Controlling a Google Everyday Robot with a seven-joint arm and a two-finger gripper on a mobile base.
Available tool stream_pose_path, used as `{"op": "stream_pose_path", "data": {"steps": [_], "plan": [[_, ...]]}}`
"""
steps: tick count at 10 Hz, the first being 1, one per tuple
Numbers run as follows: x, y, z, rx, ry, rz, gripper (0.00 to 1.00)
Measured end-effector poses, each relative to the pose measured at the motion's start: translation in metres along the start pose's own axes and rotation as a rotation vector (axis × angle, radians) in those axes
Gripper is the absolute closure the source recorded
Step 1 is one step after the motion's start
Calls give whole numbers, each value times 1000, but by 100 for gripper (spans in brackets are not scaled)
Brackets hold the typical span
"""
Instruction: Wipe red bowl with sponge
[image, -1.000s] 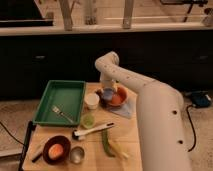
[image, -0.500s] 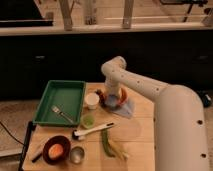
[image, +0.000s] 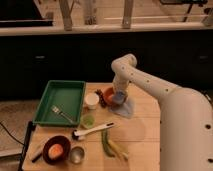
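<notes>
**Colours on the table**

The gripper (image: 117, 93), on a white arm, is over the red bowl (image: 108, 95), which is bright orange-red. The sponge (image: 119, 98) is pale blue. The tray (image: 65, 95) is green, the cup (image: 91, 100) white, the cloth (image: 127, 109) pale lavender-blue, and the table (image: 140, 136) light wood.

Bulky white arm (image: 167, 97), smooth rounded shell, small dark dots; gripper (image: 118, 94) at red bowl (image: 108, 95).
</notes>
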Motion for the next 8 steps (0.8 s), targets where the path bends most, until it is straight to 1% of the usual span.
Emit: {"op": "stream_pose_path", "data": {"steps": [2,3,4,6,8], "plan": [[14,-5,-1,0,12,14,99],[19,-9,2,-12,15,7,99],[20,-21,4,-8,15,-5,99],[14,-49,10,-4,12,-48,99],[8,-63,14,-2,6,-82,99]]}}
